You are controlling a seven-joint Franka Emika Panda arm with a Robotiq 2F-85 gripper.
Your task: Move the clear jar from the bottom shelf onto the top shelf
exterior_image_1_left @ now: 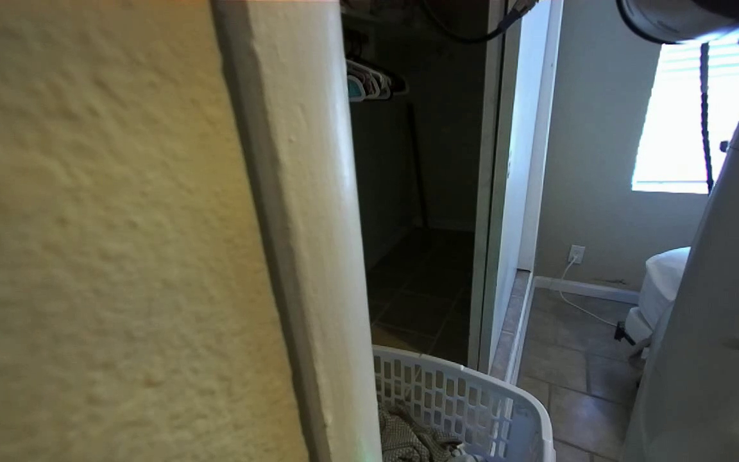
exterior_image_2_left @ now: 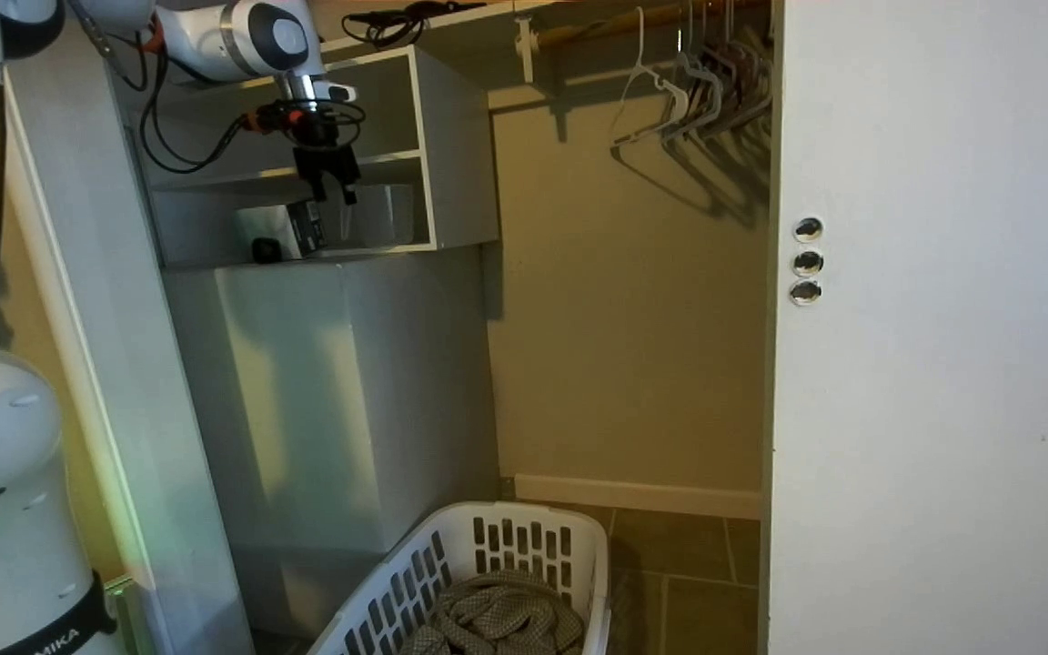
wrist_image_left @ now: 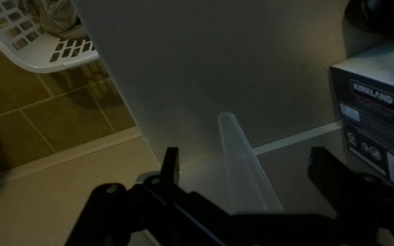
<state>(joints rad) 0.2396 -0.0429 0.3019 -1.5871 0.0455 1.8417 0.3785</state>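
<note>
The clear jar (exterior_image_2_left: 389, 215) is a see-through container on the bottom shelf (exterior_image_2_left: 422, 246) of the white cubby unit. In the wrist view the jar (wrist_image_left: 243, 177) appears as a narrow pale shape pointing away between my fingers; its near end is hidden behind the gripper. My gripper (exterior_image_2_left: 334, 197) points down in front of the unit at the bottom compartment. In the wrist view its fingers (wrist_image_left: 245, 153) are wide apart, one on each side of the jar, with gaps on both sides. The top shelf (exterior_image_2_left: 392, 157) is the board above the jar.
A Kirkland box (wrist_image_left: 368, 116) stands beside the jar, also seen in an exterior view (exterior_image_2_left: 265, 227). A dark round object (exterior_image_2_left: 266, 250) sits by it. A white laundry basket (exterior_image_2_left: 592, 537) stands below. Hangers (exterior_image_2_left: 688, 91) hang to the side. Cables (exterior_image_2_left: 397, 23) lie above the unit.
</note>
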